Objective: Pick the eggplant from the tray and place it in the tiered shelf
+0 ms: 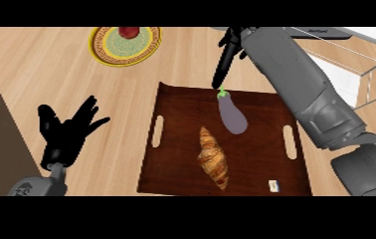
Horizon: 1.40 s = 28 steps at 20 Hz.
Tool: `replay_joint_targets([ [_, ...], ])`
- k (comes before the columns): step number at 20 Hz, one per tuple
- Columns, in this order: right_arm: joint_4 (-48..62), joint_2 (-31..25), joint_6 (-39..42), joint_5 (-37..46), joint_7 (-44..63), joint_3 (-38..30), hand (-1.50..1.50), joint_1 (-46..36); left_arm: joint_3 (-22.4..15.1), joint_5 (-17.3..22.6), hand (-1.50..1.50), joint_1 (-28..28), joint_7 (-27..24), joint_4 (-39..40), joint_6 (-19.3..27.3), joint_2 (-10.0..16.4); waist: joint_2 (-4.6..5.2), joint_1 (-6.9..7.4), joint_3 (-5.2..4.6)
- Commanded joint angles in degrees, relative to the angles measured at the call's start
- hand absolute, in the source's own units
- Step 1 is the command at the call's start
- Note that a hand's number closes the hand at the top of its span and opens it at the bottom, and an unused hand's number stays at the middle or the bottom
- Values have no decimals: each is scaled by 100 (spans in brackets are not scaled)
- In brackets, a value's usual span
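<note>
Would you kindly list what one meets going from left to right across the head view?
Left hand → yellow-rimmed plate → croissant → eggplant → tiered shelf. The right hand and the tray overlap these, so they are left out.

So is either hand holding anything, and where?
Cannot tell: the right hand is at the green stem end of the eggplant, but a grip isn't visible. The left hand is open, holding nothing.
</note>
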Motion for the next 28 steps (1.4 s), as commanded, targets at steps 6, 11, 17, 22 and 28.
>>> replay_joint_targets([
  [6,789,473,600,309,256,209,-150,-264,-33,-188,0,51,-35,175,149,-257,-13,-134,-34],
  [11,1048,737,492,565,345,423,-150,-167,74,-97,0,338,-139,142,-52,-192,-42,-174,-34],
  [17,1002,850,537,750,368,454,-150,-288,369,-68,0,90,-149,402,-241,-45,-56,-245,-34],
  [22,1265,1100,275,1016,112,573,-150,29,315,-142,0,37,221,95,-126,-74,-29,-184,-31],
  [28,1089,1103,311,1162,318,645,-150,132,223,-255,0,495,107,-207,-130,-225,-59,-186,-33],
])
